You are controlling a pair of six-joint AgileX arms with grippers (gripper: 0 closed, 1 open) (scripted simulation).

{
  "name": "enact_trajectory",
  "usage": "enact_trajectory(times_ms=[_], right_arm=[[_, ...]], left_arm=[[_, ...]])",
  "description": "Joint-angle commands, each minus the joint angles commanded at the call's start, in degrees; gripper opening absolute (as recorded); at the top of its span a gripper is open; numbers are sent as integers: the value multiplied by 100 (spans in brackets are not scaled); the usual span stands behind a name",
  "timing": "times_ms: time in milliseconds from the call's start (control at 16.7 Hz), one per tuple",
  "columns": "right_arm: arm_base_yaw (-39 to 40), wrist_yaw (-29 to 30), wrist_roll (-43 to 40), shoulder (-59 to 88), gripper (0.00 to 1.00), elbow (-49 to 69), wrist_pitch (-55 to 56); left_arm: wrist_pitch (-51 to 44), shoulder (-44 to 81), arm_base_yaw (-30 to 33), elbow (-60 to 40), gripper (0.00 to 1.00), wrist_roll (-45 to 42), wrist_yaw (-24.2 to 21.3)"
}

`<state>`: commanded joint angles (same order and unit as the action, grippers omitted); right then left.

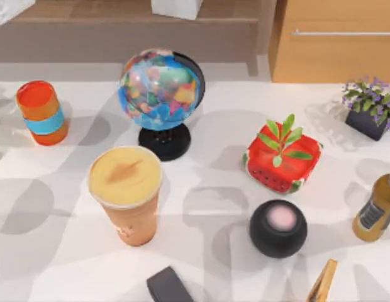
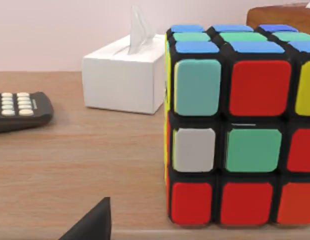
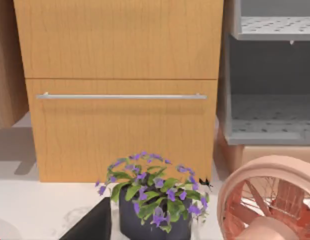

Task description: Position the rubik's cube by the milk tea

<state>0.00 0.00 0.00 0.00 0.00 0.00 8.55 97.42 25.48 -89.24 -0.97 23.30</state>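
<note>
Standing upright on a wooden surface (image 2: 95,160), the rubik's cube (image 2: 240,130) fills the left wrist view, with a white tissue box (image 2: 124,75) and a dark calculator (image 2: 17,111) behind it. From above, the milk tea (image 1: 127,192) stands left of centre on the white surface (image 1: 214,207), in front of a globe (image 1: 160,94). Whether either arm's fingers are parted or closed, I cannot tell.

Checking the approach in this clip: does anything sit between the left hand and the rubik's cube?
Nothing visible does. In the left wrist view the rubik's cube stands close ahead on bare wood. The tissue box sits behind it and the calculator off to one side, both apart from it.
</note>
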Motion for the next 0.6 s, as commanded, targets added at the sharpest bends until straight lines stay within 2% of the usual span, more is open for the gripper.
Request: enact_trajectory(times_ms=[360, 600], right_arm=[[0, 0, 0, 0, 100, 0, 0], [0, 0, 0, 0, 100, 0, 0]], left_arm=[[-2, 62, -9, -54, 100, 1, 0], [-115, 552, -93, -668, 100, 2, -102]])
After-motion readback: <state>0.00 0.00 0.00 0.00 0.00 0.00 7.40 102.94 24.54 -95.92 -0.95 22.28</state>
